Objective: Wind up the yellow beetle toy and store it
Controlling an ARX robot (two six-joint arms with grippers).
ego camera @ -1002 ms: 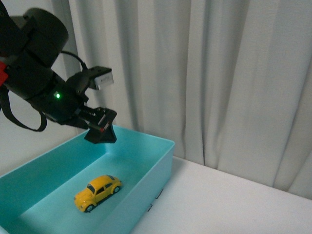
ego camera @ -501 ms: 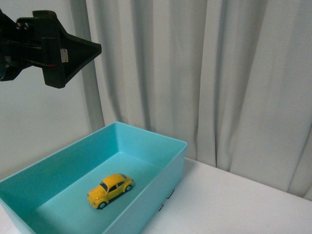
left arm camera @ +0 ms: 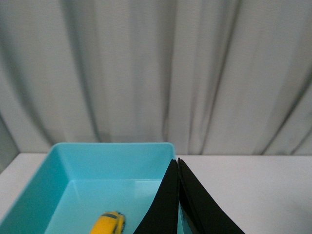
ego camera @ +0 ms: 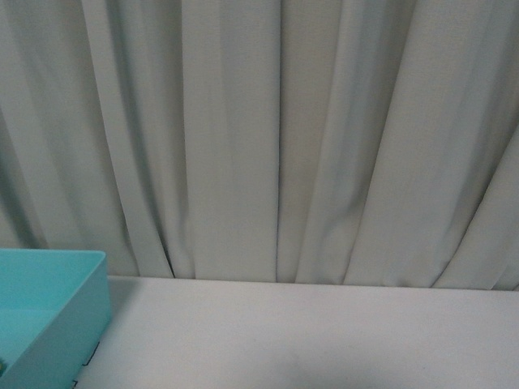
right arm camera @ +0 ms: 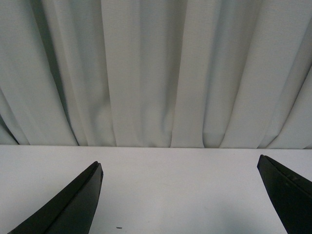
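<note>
So right now my left claw [left arm camera: 178, 164] has its two black fingers [left arm camera: 163, 209] pressed flat together, tips meeting, nothing pinched between them. It hangs over the edge of a teal bin [left arm camera: 97, 163], with the fingers crossing one of the bin's side walls. The yellow beetle toy [left arm camera: 108, 223] is down on the bin floor, beside that claw and short of its tips, not touching it. I only catch the rounded end of it at the edge of the left wrist view, so can't tell which way it faces.

My right claw [right arm camera: 179, 163] is spread wide, one finger out at each side, and between them there's just bare white desk [right arm camera: 180, 190]. Well apart from the toy.

Out front, only a corner of the bin [ego camera: 49, 284] shows on the desk, with a pale pleated curtain [ego camera: 276, 138] behind everything.
</note>
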